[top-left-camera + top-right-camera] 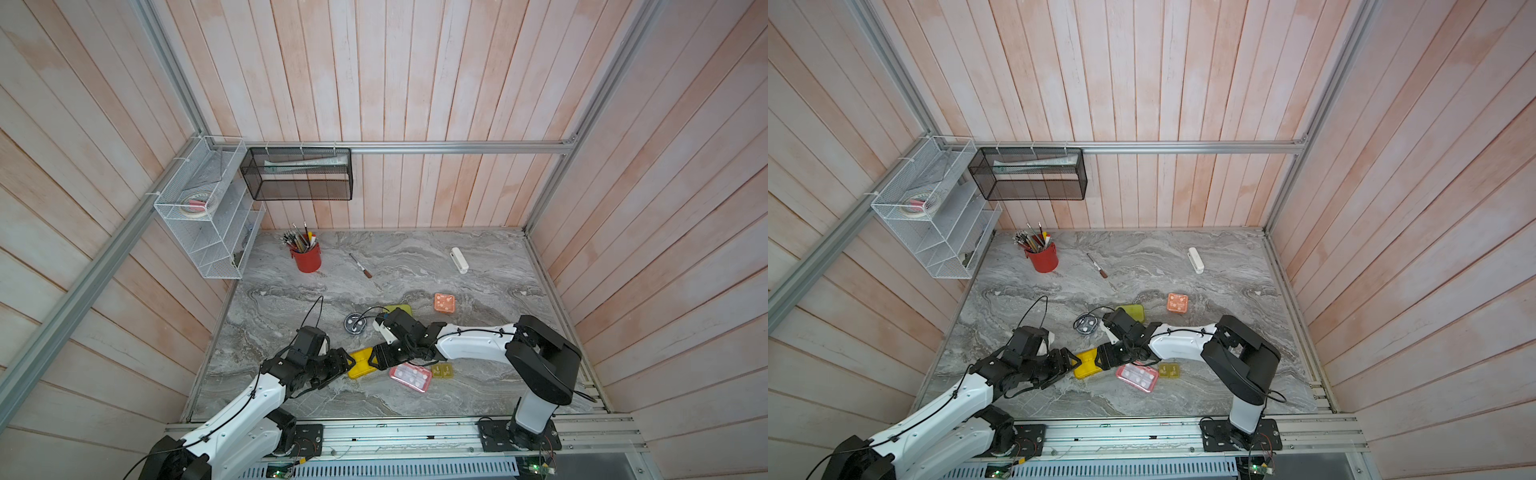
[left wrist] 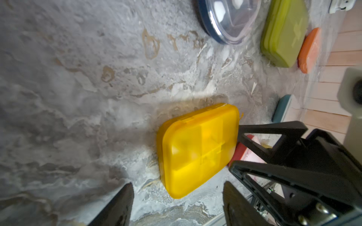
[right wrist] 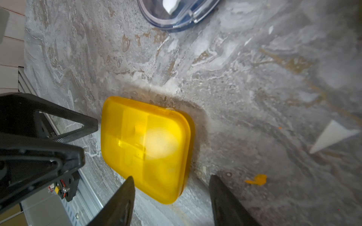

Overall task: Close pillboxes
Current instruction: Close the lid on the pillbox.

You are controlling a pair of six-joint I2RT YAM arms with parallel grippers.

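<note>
Yellow pillbox (image 2: pixel 197 150) lies closed between left gripper (image 2: pixel 177 185) and right gripper (image 3: pixel 171 177), both with jaws spread, empty. A stray jaw clipping its edge could spring the lid.

Left gripper (image 2: pixel 177 184), right gripper (image 3: pixel 171 176): jaws apart

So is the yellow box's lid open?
No, the yellow pillbox lies flat on the table with its lid sitting down on its base.
</note>
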